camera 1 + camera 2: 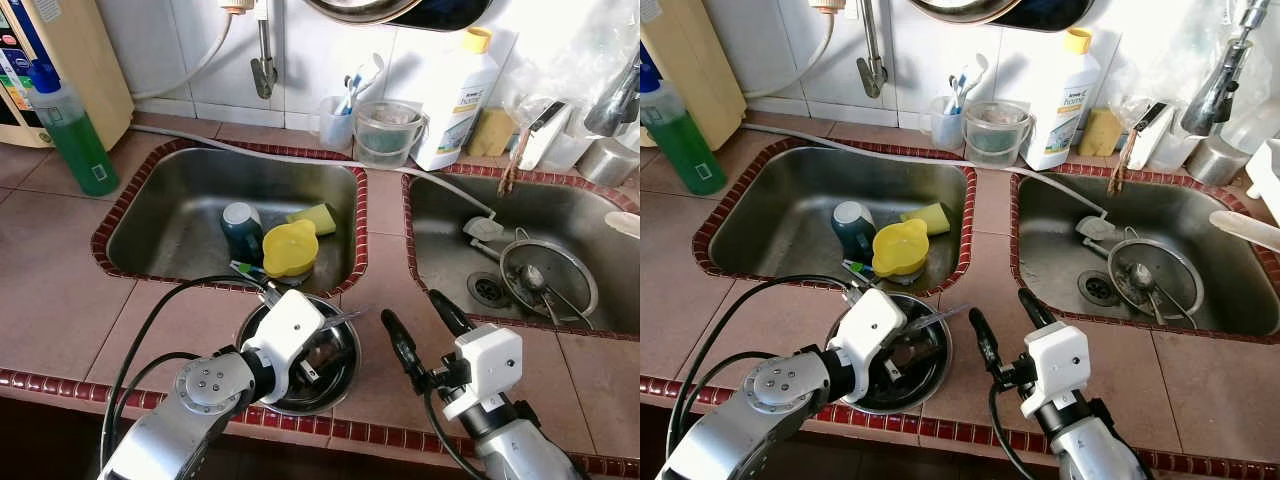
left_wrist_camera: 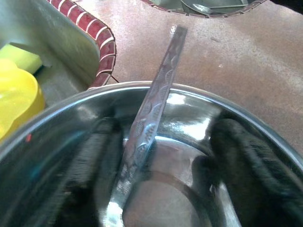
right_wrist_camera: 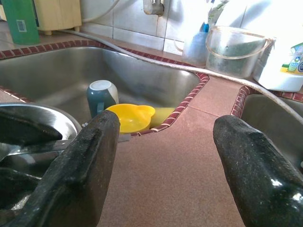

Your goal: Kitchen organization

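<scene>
Steel bowl [image 1: 318, 368] sits low centre of the frame on the counter, and the left gripper [image 2: 156, 165] is down inside it, fingers spread either side of a metal utensil handle [image 2: 156, 99] poking up toward the upper right, not pinching yet. Right gripper [image 1: 425, 330] hovers just beside, wide open, empty. Yellow cup [image 1: 290, 248] sits farther back in the left sink [image 1: 160, 220].

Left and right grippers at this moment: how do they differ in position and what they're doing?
The left gripper reaches down into the steel bowl, its fingers on either side of a utensil handle; the right gripper hovers over bare counter, holding nothing. The left points down, the right forward toward the sinks. Both are open.
</scene>
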